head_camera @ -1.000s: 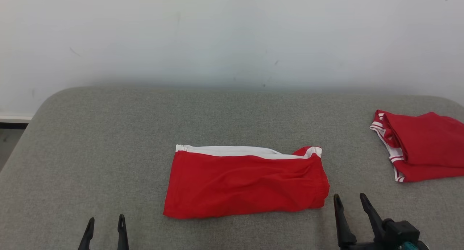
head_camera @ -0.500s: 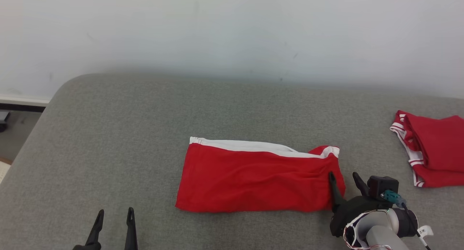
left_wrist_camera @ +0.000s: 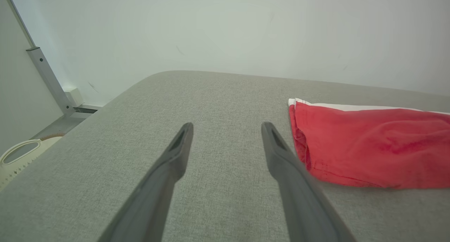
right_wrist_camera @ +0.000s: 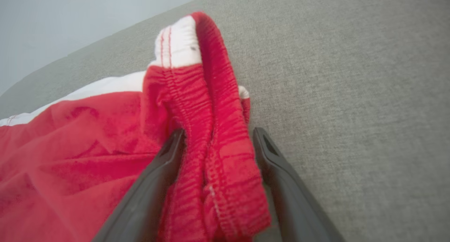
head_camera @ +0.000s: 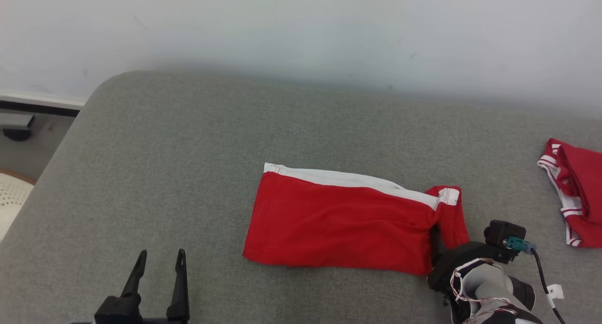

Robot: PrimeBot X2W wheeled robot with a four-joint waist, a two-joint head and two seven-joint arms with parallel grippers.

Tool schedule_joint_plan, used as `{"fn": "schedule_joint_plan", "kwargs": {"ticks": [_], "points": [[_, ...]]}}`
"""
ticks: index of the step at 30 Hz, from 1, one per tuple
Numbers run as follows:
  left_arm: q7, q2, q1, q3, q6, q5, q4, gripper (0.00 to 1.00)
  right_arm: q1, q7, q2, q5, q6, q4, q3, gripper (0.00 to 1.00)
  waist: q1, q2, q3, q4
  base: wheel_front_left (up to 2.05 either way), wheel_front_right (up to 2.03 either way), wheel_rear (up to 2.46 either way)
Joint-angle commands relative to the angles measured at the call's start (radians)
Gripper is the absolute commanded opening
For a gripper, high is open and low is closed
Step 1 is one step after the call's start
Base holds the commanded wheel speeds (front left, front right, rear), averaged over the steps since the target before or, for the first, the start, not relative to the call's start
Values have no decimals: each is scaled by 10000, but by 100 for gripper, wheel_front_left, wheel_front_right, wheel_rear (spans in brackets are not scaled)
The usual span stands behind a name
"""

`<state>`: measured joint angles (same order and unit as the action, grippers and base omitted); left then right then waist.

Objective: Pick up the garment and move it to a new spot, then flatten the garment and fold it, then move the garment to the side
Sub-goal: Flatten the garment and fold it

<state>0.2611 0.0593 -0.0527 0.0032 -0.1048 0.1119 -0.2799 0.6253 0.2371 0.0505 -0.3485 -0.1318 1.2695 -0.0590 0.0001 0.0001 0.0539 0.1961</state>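
Your right pincer (right_wrist_camera: 218,133), fingers spread, straddles the garment (head_camera: 338,220). Pinch next, then carry it aside. Your left pincer (head_camera: 162,252) rests spread.

- The garment (head_camera: 343,220) lay on the padded surface (head_camera: 188,150), with the wall (head_camera: 301,27) behind.
- A second garment (head_camera: 581,192) lay well apart to its right.
- The left gripper (head_camera: 160,256) stood before it, leftward and apart.
- The right gripper (right_wrist_camera: 216,133) straddled its right end.

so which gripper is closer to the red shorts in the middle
Right. The right gripper straddles the waistband end of the red shorts with open fingers; the left gripper sits apart, off their opposite end.
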Motion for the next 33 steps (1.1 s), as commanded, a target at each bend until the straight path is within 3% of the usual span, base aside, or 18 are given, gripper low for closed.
{"fn": "schedule_joint_plan", "kwargs": {"ticks": [1, 4, 5, 6, 7, 21, 28, 33], "points": [[33, -41, -145, -21, -8, -55, -46, 100, 24, -95, -1, -187, 30, 68, 35, 100, -1, -1, 142, 159, 0, 0, 0], [33, -45, -280, -99, -63, -52, -114, 100, 48, -284, -15, -544, 30, 176, 137, 100, -1, -1, 236, 289, 0, 0, 0], [33, -48, -327, -112, -77, -39, -124, 100, 58, -292, -23, -584, 30, 196, 171, 47, -1, -1, 263, 314, 0, 0, 0], [33, -50, -343, -106, -66, -16, -126, 100, 56, -270, -30, -598, 30, 216, 199, 37, -1, -1, 283, 322, 0, 0, 0], [33, -51, -343, -83, -72, 23, -129, 100, 40, -232, -40, -620, 30, 231, 224, 0, -1, -1, 297, 320, 0, 0, 0], [32, -84, 102, 255, -5, 375, -137, 100, -199, 188, 1098, -376, 32, 209, 79, 0, -1, -1, -73, -560, 0, 0, 0], [33, -90, 147, 193, 71, 431, -114, 100, 180, -55, 828, -776, 30, -313, 498, 0, -1, -1, -161, -779, 0, 0, 0], [33, -92, 211, 134, 133, 541, -91, 100, 178, -850, 418, -1896, 30, -1792, 1647, 0, -1, -1, -192, -836, 0, 0, 0]]}}
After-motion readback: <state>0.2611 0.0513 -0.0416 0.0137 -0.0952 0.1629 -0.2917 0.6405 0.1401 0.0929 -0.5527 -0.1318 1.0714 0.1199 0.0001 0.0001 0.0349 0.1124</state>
